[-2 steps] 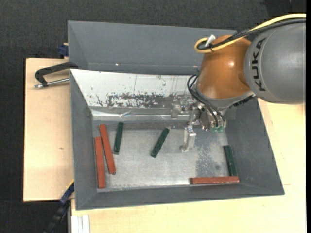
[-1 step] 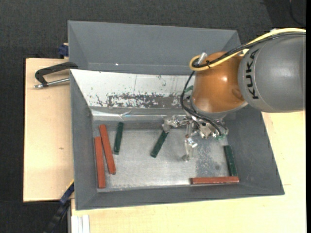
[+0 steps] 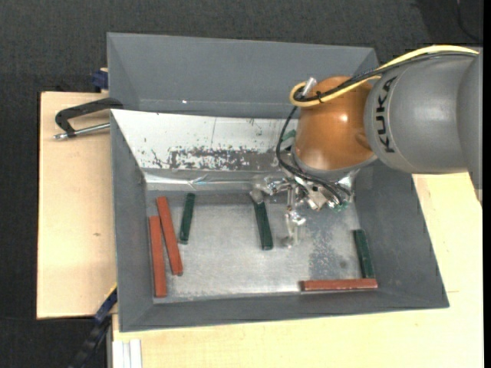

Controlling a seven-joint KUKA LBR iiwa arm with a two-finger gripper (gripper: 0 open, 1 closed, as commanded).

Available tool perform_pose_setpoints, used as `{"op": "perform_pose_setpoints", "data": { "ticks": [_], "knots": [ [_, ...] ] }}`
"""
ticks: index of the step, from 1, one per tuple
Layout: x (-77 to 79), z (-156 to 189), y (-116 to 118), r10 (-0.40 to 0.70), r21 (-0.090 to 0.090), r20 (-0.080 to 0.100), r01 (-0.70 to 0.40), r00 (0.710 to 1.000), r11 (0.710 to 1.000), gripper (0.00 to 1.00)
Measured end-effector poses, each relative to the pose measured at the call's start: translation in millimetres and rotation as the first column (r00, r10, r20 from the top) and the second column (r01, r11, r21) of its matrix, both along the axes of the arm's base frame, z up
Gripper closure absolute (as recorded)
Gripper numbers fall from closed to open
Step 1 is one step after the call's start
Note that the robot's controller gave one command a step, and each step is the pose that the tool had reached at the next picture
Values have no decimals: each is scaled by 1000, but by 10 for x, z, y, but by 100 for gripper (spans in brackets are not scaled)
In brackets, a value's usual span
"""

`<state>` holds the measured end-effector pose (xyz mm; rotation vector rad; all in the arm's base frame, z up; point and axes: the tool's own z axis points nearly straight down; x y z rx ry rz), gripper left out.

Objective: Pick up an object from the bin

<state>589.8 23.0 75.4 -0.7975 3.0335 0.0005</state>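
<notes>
Green stick [image 3: 264, 227] on grey bin floor [image 3: 222, 259]

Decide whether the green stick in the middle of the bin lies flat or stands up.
Flat: the green stick lies lengthwise on the bin floor, beside the gripper.

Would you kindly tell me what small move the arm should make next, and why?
Probably a slight shift toward the view's left, to centre the gripper over the dark green stick in the middle of the bin: the gripper sits just right of that stick, which lies alone, the nearest thing to it.
</notes>
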Motion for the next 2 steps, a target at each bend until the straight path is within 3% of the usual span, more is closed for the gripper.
{"op": "perform_pose_setpoints", "data": {
  "ticks": [1,2],
  "knots": [
    [131,-30,547,374,0,3,-374,927,927,100],
    [131,-30,546,374,0,3,-374,927,927,100]
  ]
}}
